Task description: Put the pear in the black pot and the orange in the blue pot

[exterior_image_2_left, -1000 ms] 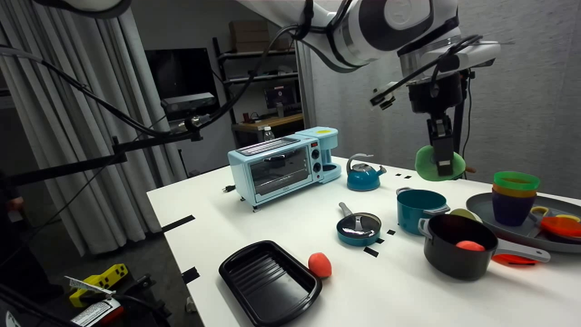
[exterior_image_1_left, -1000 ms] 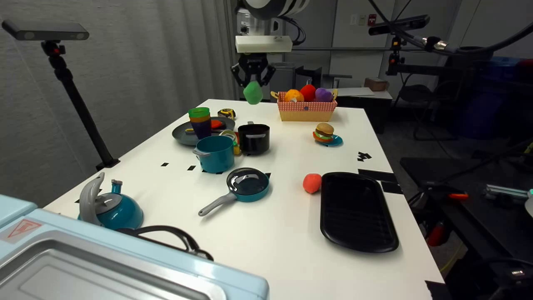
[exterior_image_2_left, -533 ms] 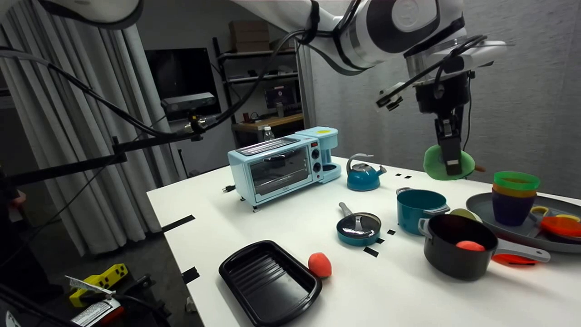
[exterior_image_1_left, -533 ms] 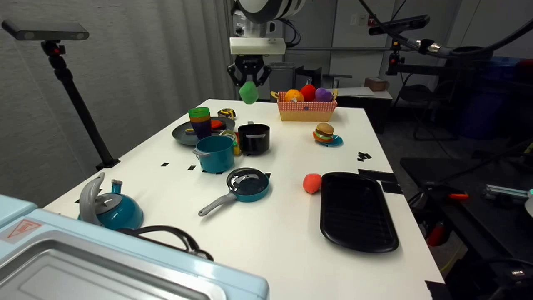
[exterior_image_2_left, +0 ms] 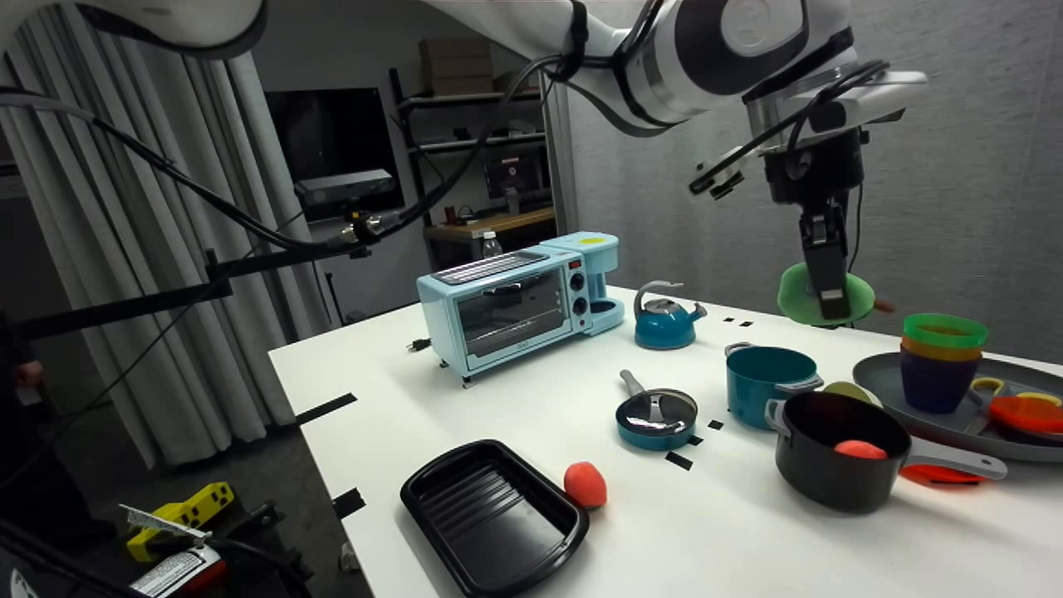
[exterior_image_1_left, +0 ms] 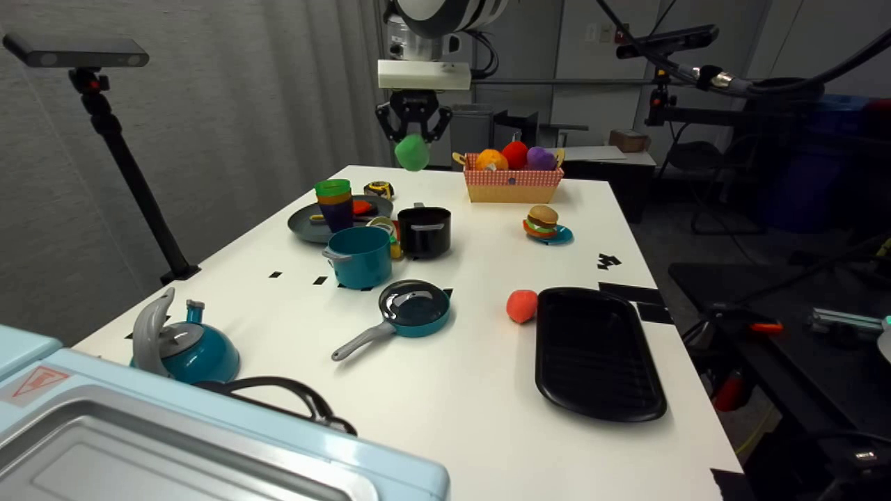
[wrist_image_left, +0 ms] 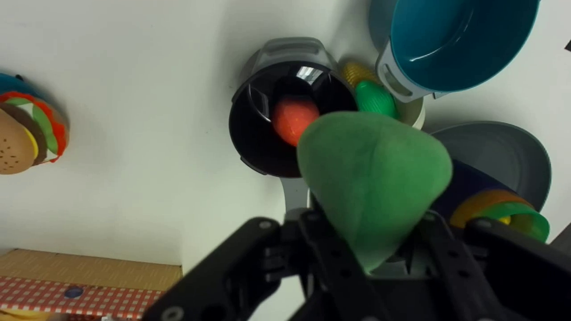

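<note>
Gripping pear, claw aloft | white table, black tape strips | grey curtains, shelves beyond

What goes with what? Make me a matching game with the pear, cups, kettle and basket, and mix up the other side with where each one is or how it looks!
Things:
1. pear
2. cups
3. kettle
4. basket

Clues:
A. stacked together
B. has red-and-white checks
C. held in the gripper
D. beside the oven

Right pairs: 1-C, 2-A, 3-D, 4-B.
</note>
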You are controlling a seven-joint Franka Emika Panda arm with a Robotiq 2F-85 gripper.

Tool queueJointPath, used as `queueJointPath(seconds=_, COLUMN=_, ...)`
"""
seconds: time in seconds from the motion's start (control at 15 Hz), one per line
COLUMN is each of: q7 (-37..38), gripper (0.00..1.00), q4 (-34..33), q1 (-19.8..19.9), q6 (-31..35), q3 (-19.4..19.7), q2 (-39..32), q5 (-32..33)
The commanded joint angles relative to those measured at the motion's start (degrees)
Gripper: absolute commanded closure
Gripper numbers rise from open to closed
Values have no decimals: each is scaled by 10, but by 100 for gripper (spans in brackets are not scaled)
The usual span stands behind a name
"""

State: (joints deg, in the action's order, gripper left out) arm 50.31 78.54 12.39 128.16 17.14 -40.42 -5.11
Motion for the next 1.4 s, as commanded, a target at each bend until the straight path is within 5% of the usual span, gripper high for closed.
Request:
queueJointPath(seconds=0.0, q7=16, gripper=37, q4=-25, q1=6, q6=-8, q3=-1, q2=-12, q5=-1)
queueJointPath(seconds=0.33, q7=20, gripper=1, q4=-24, q1=7, q6=-5, q3=-3, q2=-13, q5=-2)
queueJointPath(seconds=1.33, q7=-12, gripper=0, q4=58, q1=-33, q6=32, q3=-13, q2=48, q5=27)
